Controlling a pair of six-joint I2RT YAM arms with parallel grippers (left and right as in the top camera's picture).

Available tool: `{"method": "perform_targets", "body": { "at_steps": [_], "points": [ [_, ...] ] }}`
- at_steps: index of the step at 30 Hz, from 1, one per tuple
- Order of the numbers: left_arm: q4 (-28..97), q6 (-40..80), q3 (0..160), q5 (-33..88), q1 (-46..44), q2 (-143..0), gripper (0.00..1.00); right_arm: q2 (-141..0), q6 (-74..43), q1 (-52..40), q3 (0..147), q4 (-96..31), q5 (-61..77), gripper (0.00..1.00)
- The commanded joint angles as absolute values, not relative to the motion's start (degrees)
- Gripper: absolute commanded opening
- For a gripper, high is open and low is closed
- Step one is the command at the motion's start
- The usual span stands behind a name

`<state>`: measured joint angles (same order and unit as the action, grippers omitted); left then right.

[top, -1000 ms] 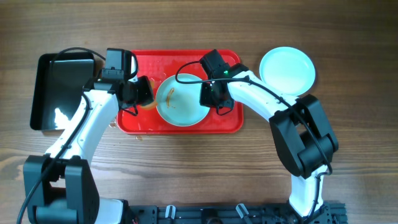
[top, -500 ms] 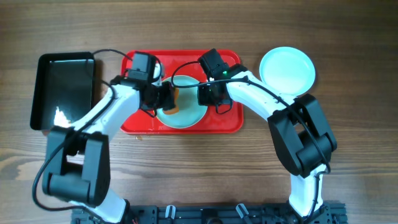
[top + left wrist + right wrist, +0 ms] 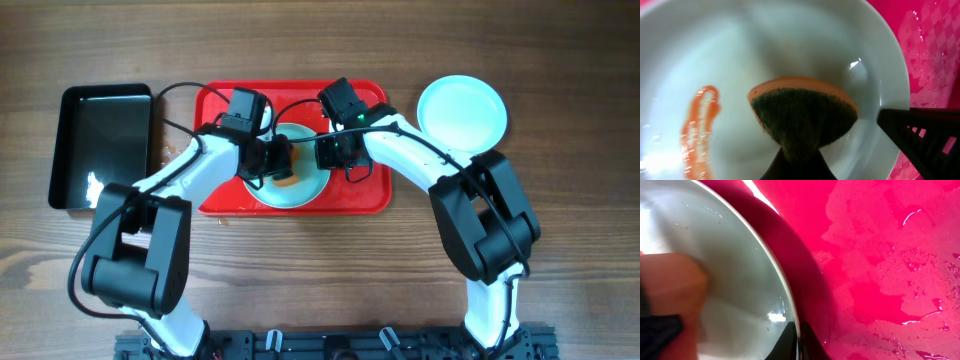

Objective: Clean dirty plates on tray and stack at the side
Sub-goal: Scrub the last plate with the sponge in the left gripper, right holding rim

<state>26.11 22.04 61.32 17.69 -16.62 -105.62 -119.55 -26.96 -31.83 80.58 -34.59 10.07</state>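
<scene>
Surface: wooden table (image 3: 330, 260), red tray (image 3: 370, 195) on it.
Left gripper (image 3: 278, 160): clamped on sponge (image 3: 805, 117), pressed to plate (image 3: 305, 188).
Right gripper (image 3: 322, 152): pinching that plate's rim.

Red tray (image 3: 352, 200); pale mint plate (image 3: 790, 45) with an orange smear (image 3: 700, 125); orange, dark-green-faced sponge (image 3: 805, 117); black pan (image 3: 100, 140); brown wood-grain tabletop (image 3: 320, 280).

Both reach inward — tips nearly meeting.
Left arm (image 3: 190, 175) bends in from the left, left gripper (image 3: 283, 166) clamped shut; right arm (image 3: 410, 155) arcs over, right gripper (image 3: 322, 155) pinched closed too.
</scene>
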Motion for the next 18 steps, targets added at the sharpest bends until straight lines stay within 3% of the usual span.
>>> {"method": "perform_targets", "body": {
  "at_steps": [1, 7, 15, 18],
  "points": [
    [25.5, 24.5, 60.9, 17.4, -18.7, -106.7, 0.04, -123.3, -27.4, -32.4, 79.7, -35.0, 9.0, 0.04],
    [29.0, 24.5, 60.6, 2.4, -19.8, -106.8, 0.04, -123.3, -27.2, -32.4, 79.7, -35.2, 9.0, 0.04],
    [22.7, 24.4, 55.8, -0.9, -19.7, -109.2, 0.04, -123.3, -27.2, -32.4, 79.7, -35.2, 9.0, 0.04],
    [24.0, 24.5, 55.4, -9.3, -19.7, -109.7, 0.04, -123.3, -27.1, -32.4, 79.7, -35.2, 9.0, 0.04]
  ]
}}
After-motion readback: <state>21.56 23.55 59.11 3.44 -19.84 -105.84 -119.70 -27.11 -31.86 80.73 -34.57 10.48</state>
